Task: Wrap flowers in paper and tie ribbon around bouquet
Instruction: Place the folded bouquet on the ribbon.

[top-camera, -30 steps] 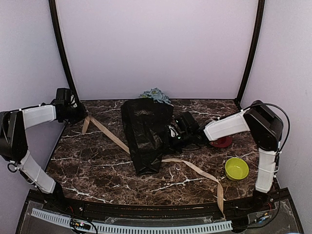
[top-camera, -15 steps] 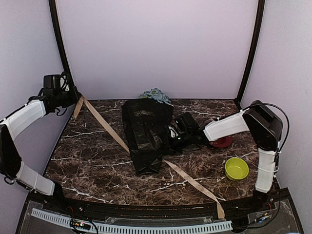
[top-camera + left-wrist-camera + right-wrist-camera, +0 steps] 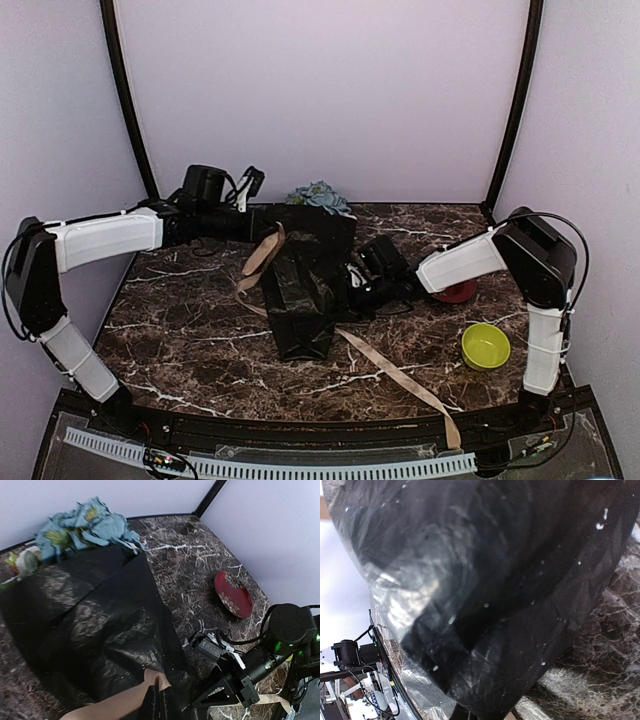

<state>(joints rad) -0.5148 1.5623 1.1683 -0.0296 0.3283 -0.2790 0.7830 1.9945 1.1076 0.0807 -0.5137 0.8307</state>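
The black paper (image 3: 300, 300) lies rolled as a cone on the marbled table, and blue flowers (image 3: 318, 194) stick out of its far end. My left gripper (image 3: 272, 234) hovers over the cone's wide end, shut on the beige ribbon (image 3: 258, 262). The ribbon drops to the cone's left side, passes under it and trails to the front right. In the left wrist view the ribbon (image 3: 120, 707) folds between my shut jaws (image 3: 159, 694), above the paper (image 3: 90, 615) and flowers (image 3: 82, 525). My right gripper (image 3: 352, 284) is shut on the cone's right edge; paper (image 3: 485, 595) fills its view.
A red plate (image 3: 460, 292) sits right of the right gripper, also seen as the plate (image 3: 233, 594) in the left wrist view. A green bowl (image 3: 486, 346) stands nearer the front right. The ribbon's tail (image 3: 420, 390) reaches the table's front edge.
My left arm swung from the far left edge up and across to the cone's wide end, carrying the ribbon end with it. The ribbon's front tail pulled straighter. The right arm held still.
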